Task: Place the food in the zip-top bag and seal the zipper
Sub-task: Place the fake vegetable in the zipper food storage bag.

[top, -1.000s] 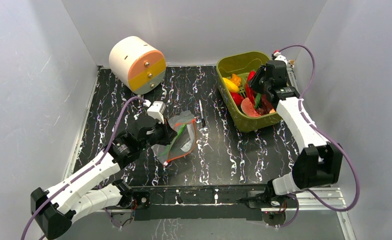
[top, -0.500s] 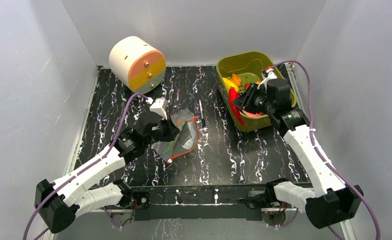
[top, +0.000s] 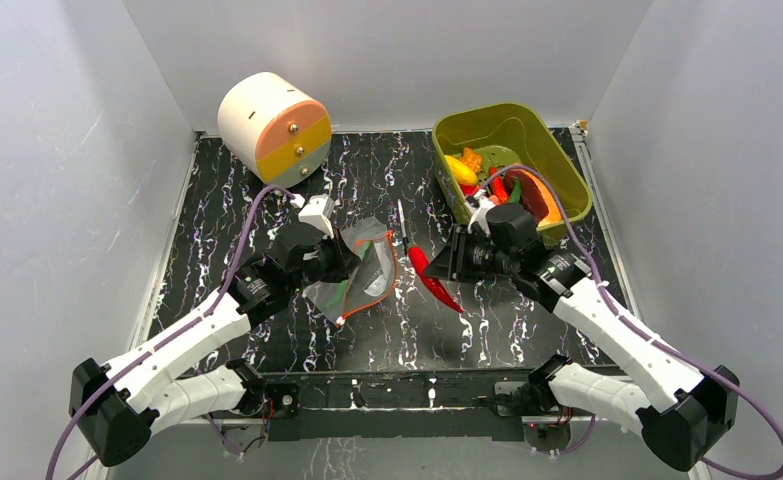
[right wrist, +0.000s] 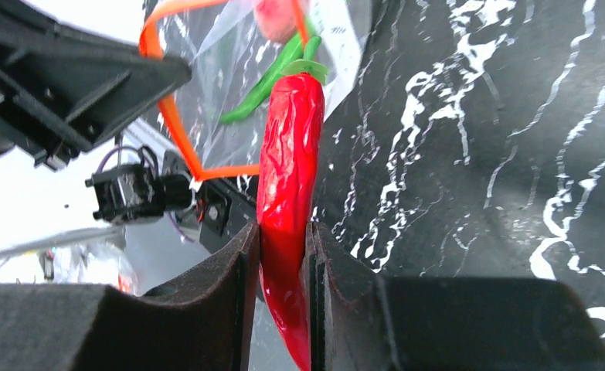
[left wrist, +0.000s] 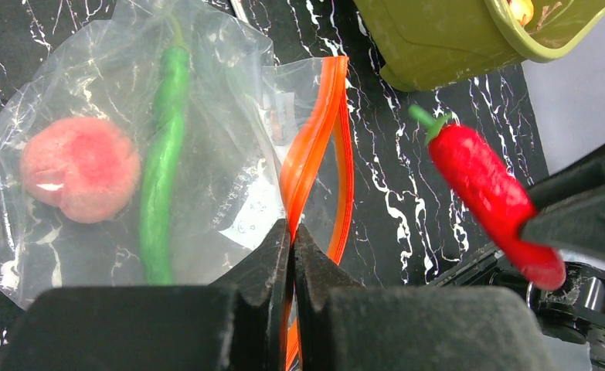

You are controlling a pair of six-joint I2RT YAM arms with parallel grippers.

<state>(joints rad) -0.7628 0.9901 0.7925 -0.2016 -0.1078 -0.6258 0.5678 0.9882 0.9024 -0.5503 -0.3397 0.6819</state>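
The clear zip-top bag (top: 362, 272) lies mid-table, its mouth open to the right; a pink peach (left wrist: 79, 168) and a long green pepper (left wrist: 164, 158) are inside. My left gripper (left wrist: 292, 229) is shut on the orange-red zipper (left wrist: 314, 147), holding one lip up. My right gripper (top: 449, 268) is shut on a red chili (top: 431, 277), held above the table just right of the bag's mouth. In the right wrist view the chili (right wrist: 287, 193) points stem-first toward the open zipper (right wrist: 171, 124). More food (top: 477, 175) lies in the olive-green tub (top: 557, 160).
A round cream and orange drum (top: 272, 125) lies at the back left. A thin black stick (top: 403, 225) lies between bag and tub. White walls close in the table on three sides.
My right arm has swung out of the tub leftward and toward the near edge with the red chili, to just right of the bag's mouth. My left gripper has kept hold of the bag's lip.
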